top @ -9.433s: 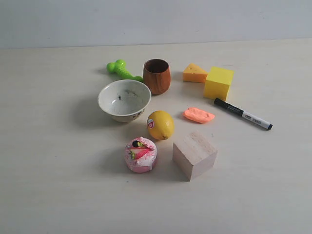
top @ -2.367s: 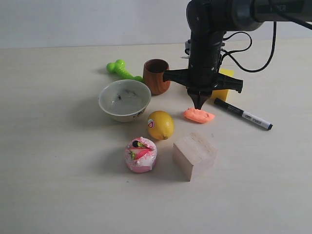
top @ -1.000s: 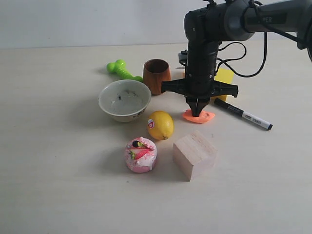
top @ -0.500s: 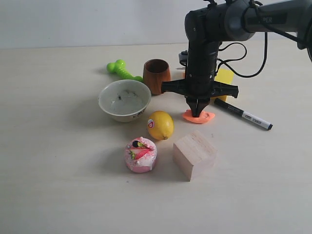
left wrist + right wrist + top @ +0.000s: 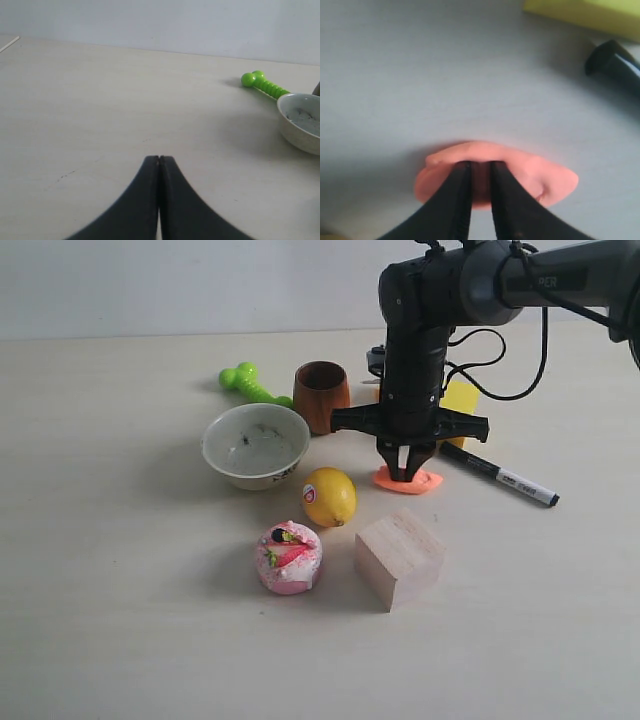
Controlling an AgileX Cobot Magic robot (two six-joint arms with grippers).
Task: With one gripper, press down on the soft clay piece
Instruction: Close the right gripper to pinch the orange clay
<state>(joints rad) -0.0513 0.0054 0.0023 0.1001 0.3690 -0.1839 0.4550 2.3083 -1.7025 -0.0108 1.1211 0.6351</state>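
– Pale, cream-coloured table [image 5: 120, 640] fills nearly all we see, with a plain light wall [image 5: 200, 280] behind its far edge. Do we agree on that?
– We do. The top looks matt and faintly grained, and small things stand in a loose cluster on it.
– Where do we put the soft clay piece [image 5: 431, 481]?
– We find it flat on the table at 3 o'clock from the lemon [image 5: 329, 496], near it but apart. The wooden cube [image 5: 398, 558] sits at 6 o'clock from the clay, the marker [image 5: 498, 474] at 3 o'clock, the yellow block [image 5: 460, 398] at 1 o'clock.
– And the right tool [image 5: 406, 476]?
– We see it pointing straight down from its thick black arm [image 5: 415, 330], fingertips on the clay's top. In the right wrist view its fingers [image 5: 457, 200] stand a narrow slit apart, and salmon clay shows in that slit. The tips touch the clay near its middle; whether they nip any of it we cannot tell.
– The left tool [image 5: 159, 159]?
– We see it only in the left wrist view, fingers pressed together with no gap, above bare table. The white bowl [image 5: 300, 142] and the green toy bone [image 5: 262, 86] lie beyond it.
– Anything else we should name?
– From the lemon, the bowl is at 10 o'clock, the wooden cup [image 5: 321, 397] at 12 o'clock and the pink cake toy [image 5: 289, 557] at 7 o'clock.
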